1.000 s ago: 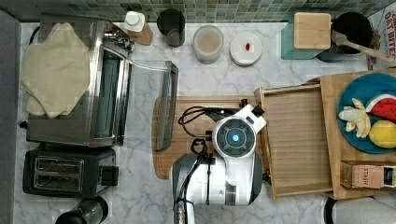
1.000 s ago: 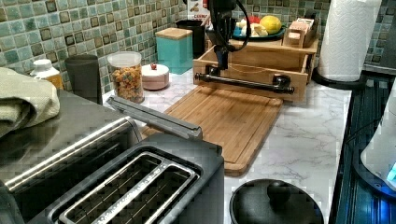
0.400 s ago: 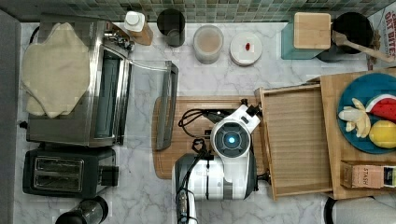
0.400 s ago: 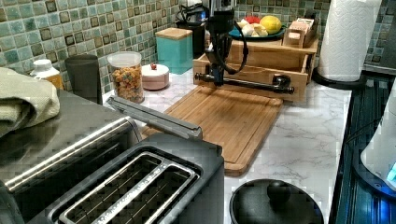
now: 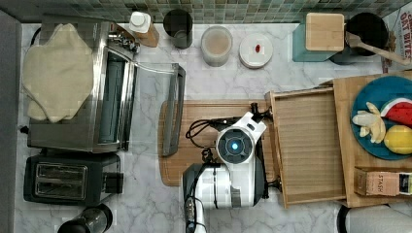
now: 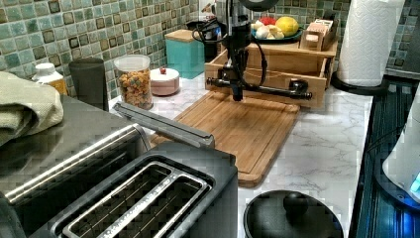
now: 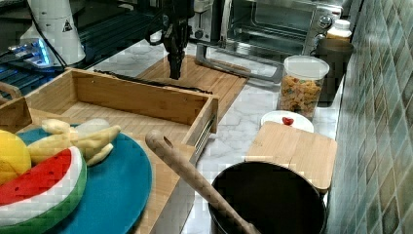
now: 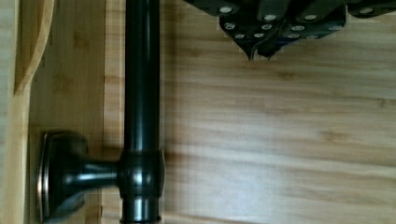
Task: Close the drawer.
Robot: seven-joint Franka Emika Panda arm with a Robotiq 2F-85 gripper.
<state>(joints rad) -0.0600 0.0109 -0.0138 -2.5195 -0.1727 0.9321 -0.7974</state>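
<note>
I see the drawer [image 5: 311,145] fully extended, jaws [image 8: 258,55] pressed together just beside its handle [image 6: 260,89]; closing push not yet made.

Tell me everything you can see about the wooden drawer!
The drawer is a shallow light-wood tray with thin raised walls and a finely striped bottom. It is pulled out from under a flat wooden top and looks empty. A long black bar handle on two posts runs across its front. The gripper hangs just in front of that handle, fingers shut, above the cutting board.
</note>
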